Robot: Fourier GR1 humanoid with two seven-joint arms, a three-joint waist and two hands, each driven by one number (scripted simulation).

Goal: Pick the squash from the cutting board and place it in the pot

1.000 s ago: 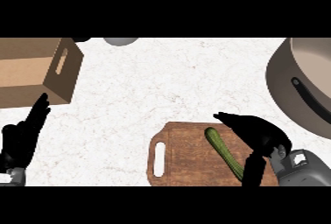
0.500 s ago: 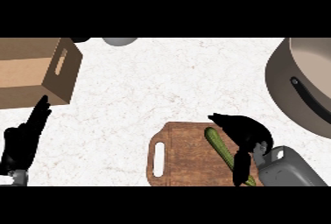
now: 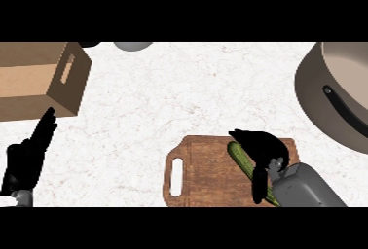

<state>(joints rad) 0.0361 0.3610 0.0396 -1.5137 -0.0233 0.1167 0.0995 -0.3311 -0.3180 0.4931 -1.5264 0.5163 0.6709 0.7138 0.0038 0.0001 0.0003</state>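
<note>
A long green squash (image 3: 242, 159) lies at a slant on the wooden cutting board (image 3: 201, 170) near the counter's front edge. My right hand (image 3: 266, 146) sits on top of it, fingers stretched out over its upper part and thumb running down across its lower part, hiding much of it. The squash still rests on the board. The big grey pot (image 3: 338, 97) stands at the right edge, partly out of view, with a dark handle along its rim. My left hand (image 3: 28, 155) rests open at the lower left, fingers pointing up.
A cardboard box (image 3: 36, 80) with a handle slot stands at the upper left. A grey round object (image 3: 133, 45) and a dark one (image 3: 90, 44) peek in at the top edge. White counter lies between board and pot.
My right hand has moved left from the board's right edge onto the squash, fingers still open. The left hand has stayed put.
</note>
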